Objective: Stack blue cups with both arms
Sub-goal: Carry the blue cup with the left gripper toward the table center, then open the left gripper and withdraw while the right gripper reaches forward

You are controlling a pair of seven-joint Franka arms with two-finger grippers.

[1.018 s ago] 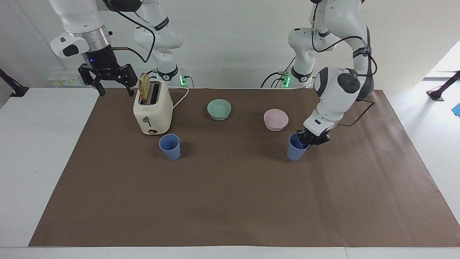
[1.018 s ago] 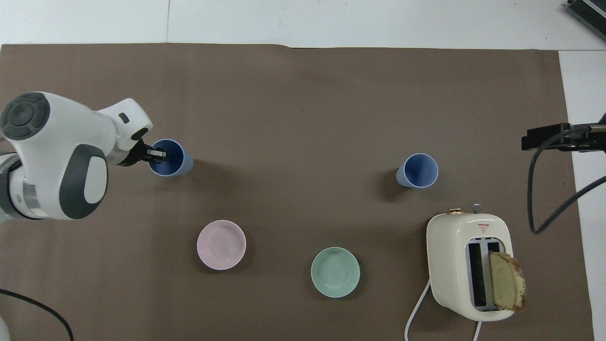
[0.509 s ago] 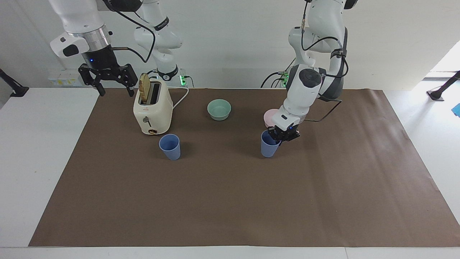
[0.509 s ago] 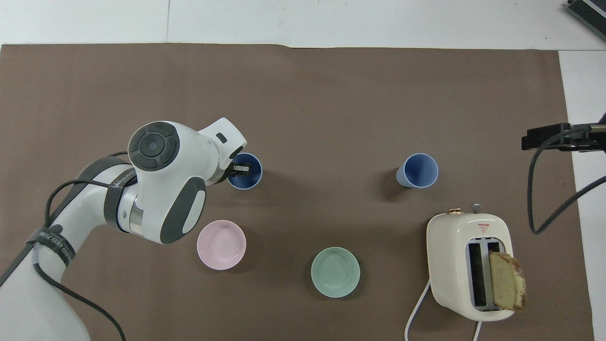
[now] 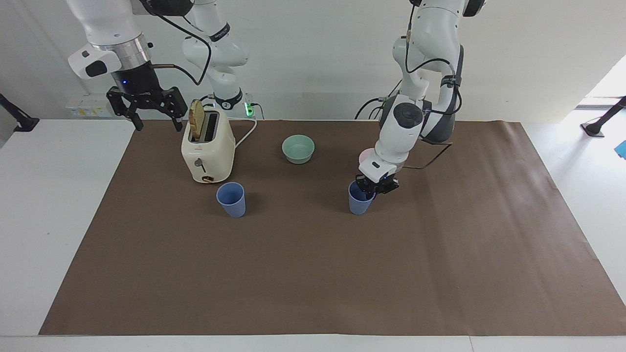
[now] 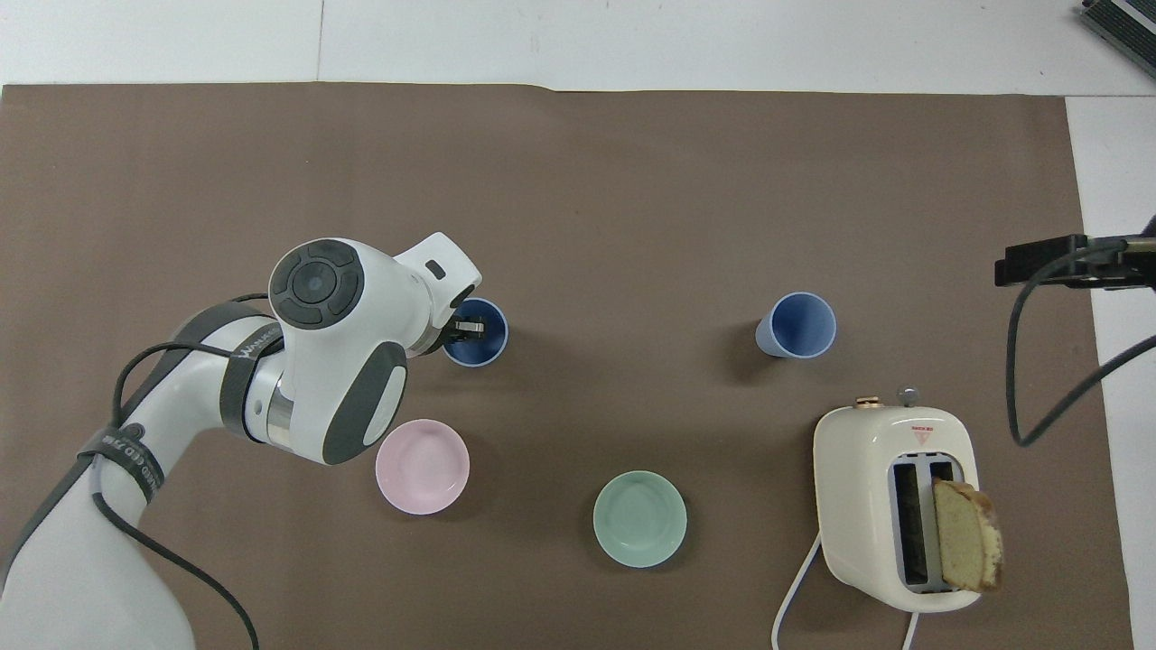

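- The left end effector [image 5: 374, 189] is at the rim of one plain periwinkle-blue tapered plastic cup [image 5: 360, 199], which stands on the brown paper table cover [image 5: 313, 274] just farther from the robots than the pink round bowl [image 6: 422, 466].
- One finger [image 6: 470, 327] reaches inside the cup's mouth; whether the fingers pinch the wall or have let go, I cannot tell.
- That cup stands upright, mouth up, long axis vertical.
- The second identical blue cup [image 5: 231, 199] stands upright too, well apart toward the right arm's end, just farther out than the cream toaster [image 5: 207, 149].
- The right end effector [image 5: 154, 120] waits spread open, holding nothing, over the table's edge beside the toaster.
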